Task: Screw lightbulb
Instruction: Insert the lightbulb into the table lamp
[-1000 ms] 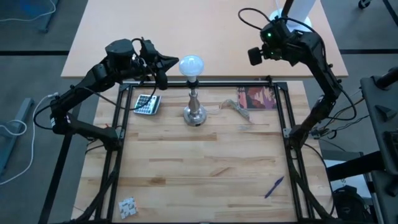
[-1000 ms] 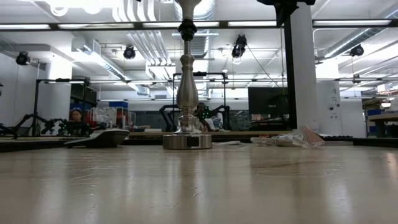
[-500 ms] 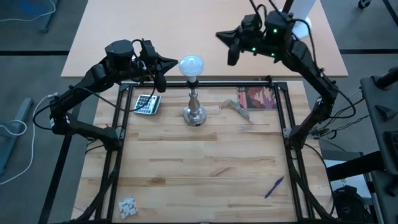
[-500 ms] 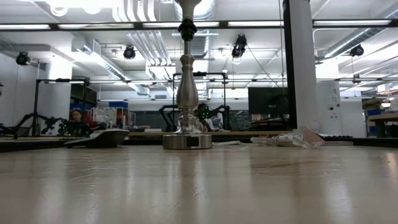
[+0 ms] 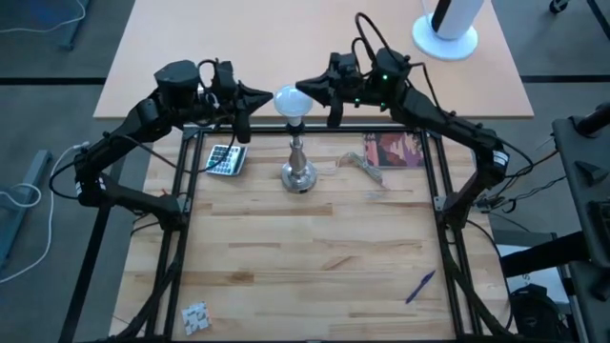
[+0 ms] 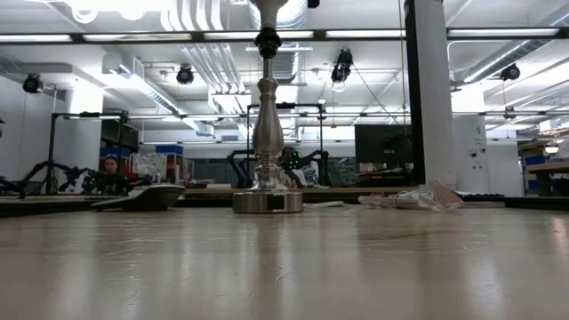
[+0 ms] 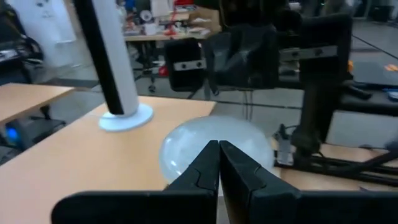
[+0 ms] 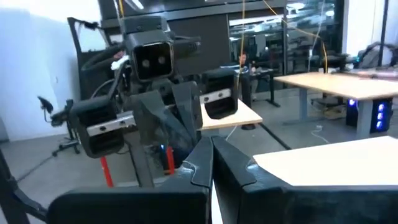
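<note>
Your right gripper has swung in from the far corner and now sits just beside the lightbulb, fingers closed, holding nothing. Left gripper flanks the other side, pinched shut and empty. Lightbulb sits atop the silver stand, long axis vertical, dome up.

Open workshop: ceiling strip lights and exposed ducts, white column, monitor at back, tan desk behind the butcher-block table, grey floor.
</note>
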